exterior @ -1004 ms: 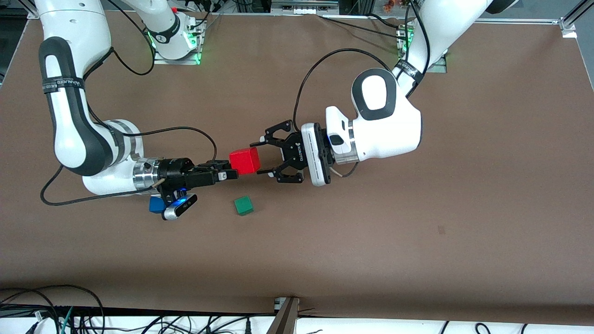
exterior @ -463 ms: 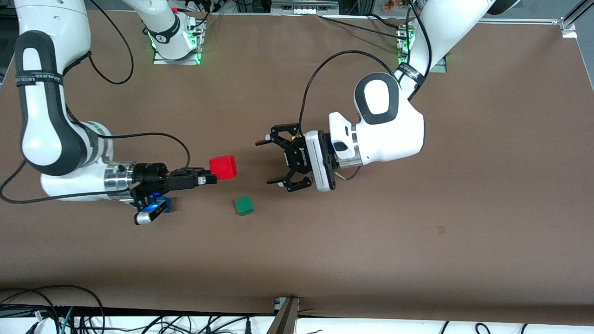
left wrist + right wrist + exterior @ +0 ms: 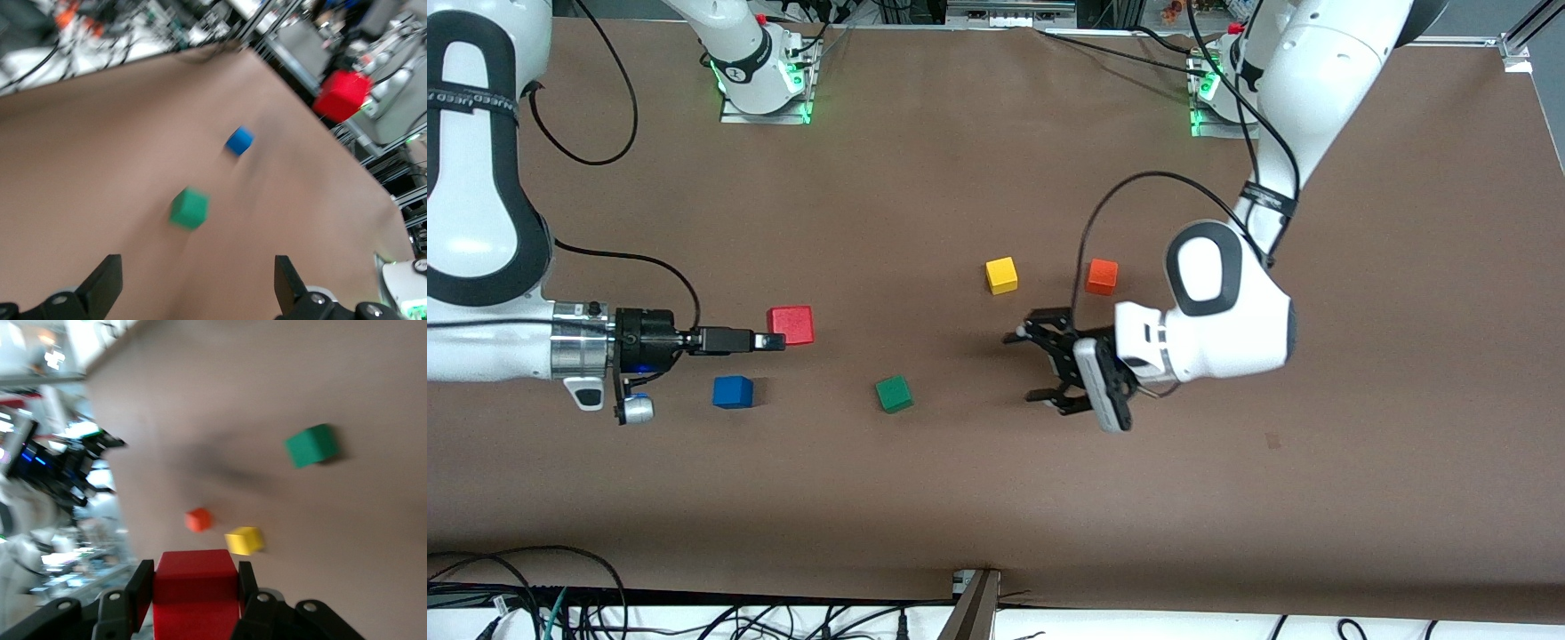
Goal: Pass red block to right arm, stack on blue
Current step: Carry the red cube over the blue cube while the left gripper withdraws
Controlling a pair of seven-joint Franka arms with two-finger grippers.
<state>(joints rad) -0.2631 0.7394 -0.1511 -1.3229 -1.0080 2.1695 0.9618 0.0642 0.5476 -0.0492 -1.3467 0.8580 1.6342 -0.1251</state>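
My right gripper (image 3: 781, 338) is shut on the red block (image 3: 791, 324) and holds it level over bare table close to the blue cube (image 3: 733, 392). In the right wrist view the red block (image 3: 195, 587) sits squeezed between both black fingers (image 3: 141, 587). The blue cube stands alone on the table toward the right arm's end. My left gripper (image 3: 1029, 364) is open and holds nothing, over bare table between the green cube and the orange cube. Its wrist view shows the fingers (image 3: 107, 283) wide apart, with the blue cube (image 3: 239, 141) and the red block (image 3: 342, 95) farther off.
A green cube (image 3: 894, 394) lies mid-table, beside the blue cube and toward the left arm's end from it. A yellow cube (image 3: 1001, 275) and an orange cube (image 3: 1102, 276) sit farther from the front camera. Cables run along the table's front edge (image 3: 978, 582).
The left gripper opened, let go of the red block and drew back toward its own end. The right arm carried the block toward its end, nearer the blue cube.
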